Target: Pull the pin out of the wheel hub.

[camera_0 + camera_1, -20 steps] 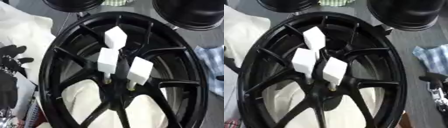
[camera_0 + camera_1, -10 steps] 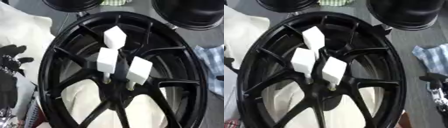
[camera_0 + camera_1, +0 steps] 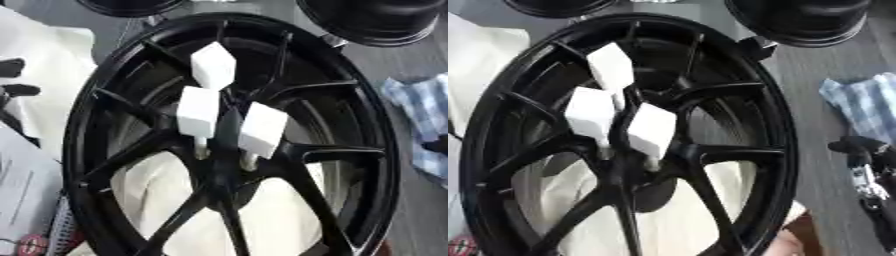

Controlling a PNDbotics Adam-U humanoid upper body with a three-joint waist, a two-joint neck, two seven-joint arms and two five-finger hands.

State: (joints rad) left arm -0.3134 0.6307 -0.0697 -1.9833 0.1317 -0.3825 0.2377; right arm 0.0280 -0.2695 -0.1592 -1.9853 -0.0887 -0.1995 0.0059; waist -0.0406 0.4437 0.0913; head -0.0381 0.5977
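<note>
A large black spoked wheel (image 3: 77,125) lies tilted and fills both views. Three pins with white block heads stand in its hub (image 3: 223,172). One pin (image 3: 213,65) is at the back, one (image 3: 198,111) at the left and one (image 3: 262,129) at the right. The short pale shafts of the front two enter the hub. My left hand (image 3: 19,90) shows only as dark fingertips at the left edge, apart from the wheel and holding nothing. My right hand (image 3: 866,170) rests at the right edge, outside the rim, with its fingers relaxed and empty.
Two more black wheels sit at the far edge, one (image 3: 376,20) at the right and one (image 3: 131,6) at the left. White padding (image 3: 44,50) lies to the left and under the spokes. A blue checked cloth (image 3: 864,102) lies at the right. Papers (image 3: 22,190) are at the lower left.
The picture has shifted slightly. My left hand has drawn back toward the left edge, so less of it shows. The pins and the right hand stay as they were.
</note>
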